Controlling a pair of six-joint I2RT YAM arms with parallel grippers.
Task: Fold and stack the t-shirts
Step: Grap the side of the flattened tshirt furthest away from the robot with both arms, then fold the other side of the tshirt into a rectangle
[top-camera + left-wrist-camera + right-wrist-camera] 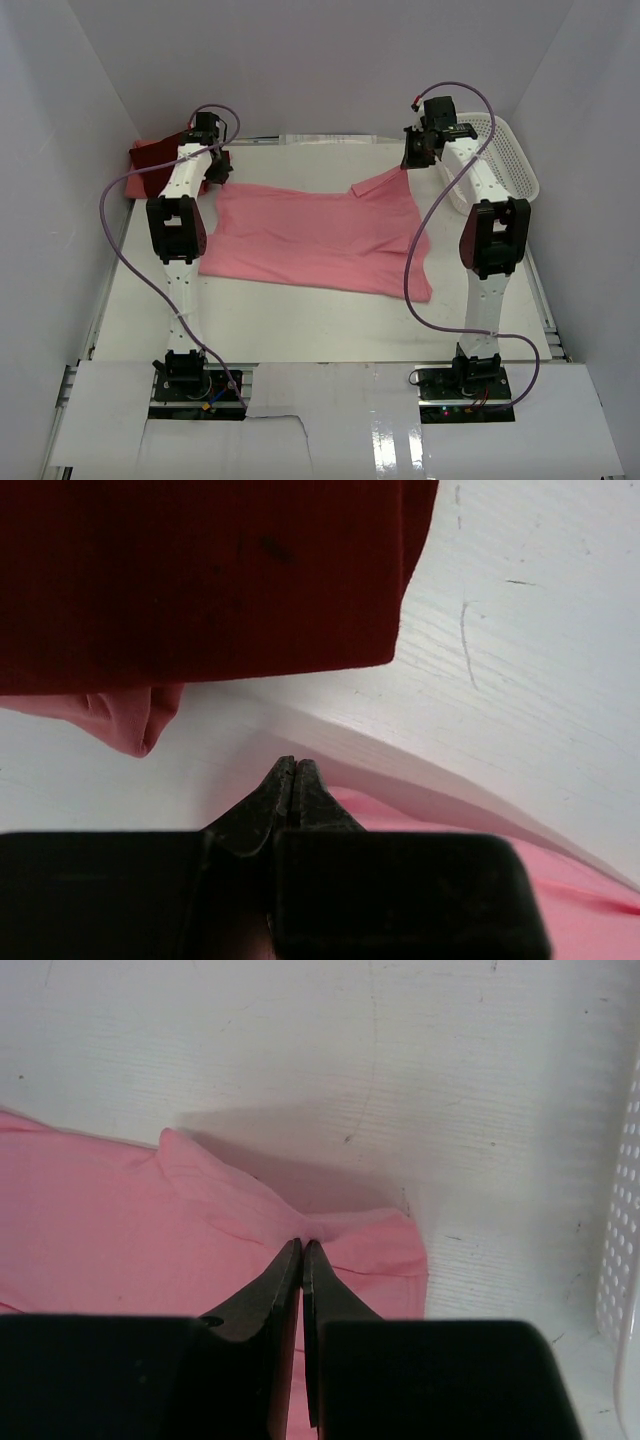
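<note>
While pinching the right sleeve of the pink short-sleeved cloth t-shirt (pixel 310 235) spread across the white bench (pixel 300 320) with the right hand (pixel 302 1244), holds the left hand (pixel 294 762) pressed together at that shirt's far left corner, near the dark maroon cloth t-shirt (pixel 200 580), grip there unclear.

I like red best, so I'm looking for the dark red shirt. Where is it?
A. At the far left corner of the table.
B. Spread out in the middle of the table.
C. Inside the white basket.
A: the dark red shirt lies at the far left corner of the table; the pink shirt fills the middle.
</note>
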